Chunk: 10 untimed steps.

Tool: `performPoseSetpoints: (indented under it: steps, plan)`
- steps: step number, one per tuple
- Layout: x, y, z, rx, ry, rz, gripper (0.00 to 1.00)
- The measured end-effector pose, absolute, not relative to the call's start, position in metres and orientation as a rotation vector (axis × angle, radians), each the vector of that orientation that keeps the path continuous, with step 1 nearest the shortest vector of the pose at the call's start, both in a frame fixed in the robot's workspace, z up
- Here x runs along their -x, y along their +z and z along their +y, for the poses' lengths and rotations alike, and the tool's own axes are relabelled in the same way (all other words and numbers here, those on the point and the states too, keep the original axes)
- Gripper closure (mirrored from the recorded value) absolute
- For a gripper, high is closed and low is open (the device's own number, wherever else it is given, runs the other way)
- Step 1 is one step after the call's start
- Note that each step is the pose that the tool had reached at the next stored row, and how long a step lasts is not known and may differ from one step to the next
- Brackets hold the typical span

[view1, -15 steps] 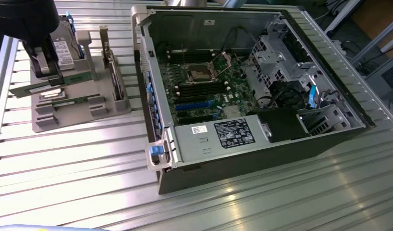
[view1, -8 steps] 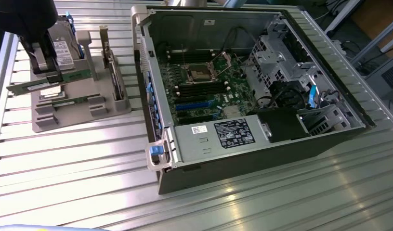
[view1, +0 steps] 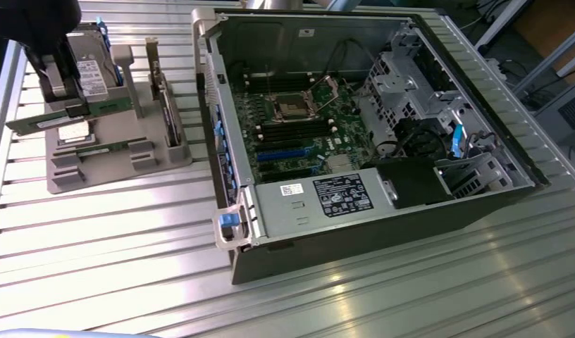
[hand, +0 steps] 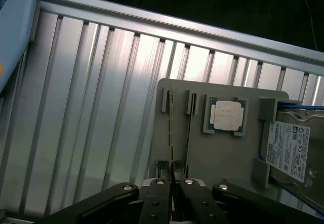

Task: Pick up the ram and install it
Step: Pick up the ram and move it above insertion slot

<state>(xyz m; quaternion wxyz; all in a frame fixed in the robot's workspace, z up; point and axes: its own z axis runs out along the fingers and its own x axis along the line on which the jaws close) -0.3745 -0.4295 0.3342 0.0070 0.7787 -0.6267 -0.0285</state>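
The black jaws are drawn in almost fully and pinch the ram [view1: 34, 124] [hand: 170, 128] by its thin long edge, near the middle of the stick. In the exterior view the green stick hangs tilted over the grey holder [view1: 118, 165] [hand: 223, 158], and one end reaches past the holder's edge toward the exterior view's left. Whether the other end has cleared its slot I cannot tell.

A second ram stick [view1: 104, 149] [hand: 189, 128] lies just beside it in the holder's neighbouring slot, parallel and apart from the jaws. The square silver processor [view1: 73, 132] [hand: 226, 116] sits in its own recess next to the sticks. Beyond it the hard drive [view1: 88, 67] [hand: 288, 145] lies flat with its white label showing.

The holder rests on the ribbed aluminium worktop [view1: 109, 232] [hand: 91, 107]. Well apart from it, toward the exterior view's right, lies the open computer case [view1: 382, 232] with its green motherboard [view1: 297, 120] exposed.
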Motion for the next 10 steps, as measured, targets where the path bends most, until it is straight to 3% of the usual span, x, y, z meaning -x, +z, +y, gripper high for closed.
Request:
performPoseSetpoints:
  steps: [10]
  plan:
    - [0.375,0.349,-0.429,-2.436,-0.089,-1.96,0.86]
